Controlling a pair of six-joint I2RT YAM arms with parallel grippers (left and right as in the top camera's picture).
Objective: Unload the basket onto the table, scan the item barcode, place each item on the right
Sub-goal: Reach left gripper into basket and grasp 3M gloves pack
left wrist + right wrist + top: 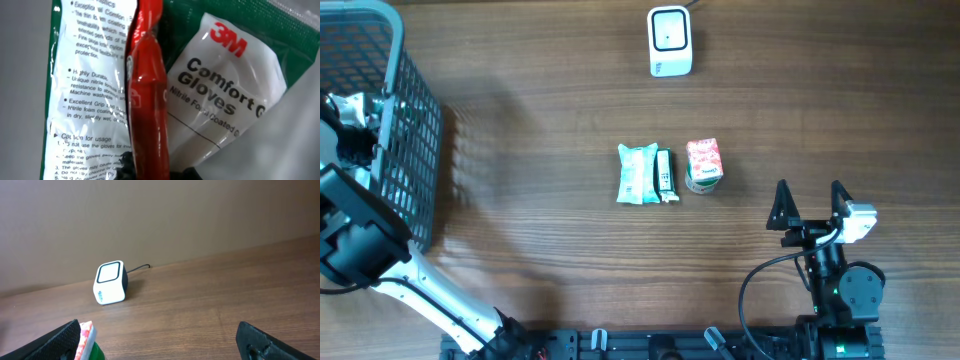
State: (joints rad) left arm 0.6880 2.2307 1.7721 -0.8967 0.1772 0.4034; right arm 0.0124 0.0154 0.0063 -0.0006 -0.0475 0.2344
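Gloves packet [230,95] — your left gripper [358,125] seems clamped on it, inside basket [415,150]; scanner [670,42] lies well right — right gripper [810,205] gapes.

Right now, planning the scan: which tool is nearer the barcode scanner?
Right. The right tool is below-right of the barcode scanner; the left tool is far left, at the basket.

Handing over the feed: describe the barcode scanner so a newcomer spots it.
On the wooden table, look past the three packs in the middle, toward the far edge. The barcode scanner stands alone: a white box with a dark window.
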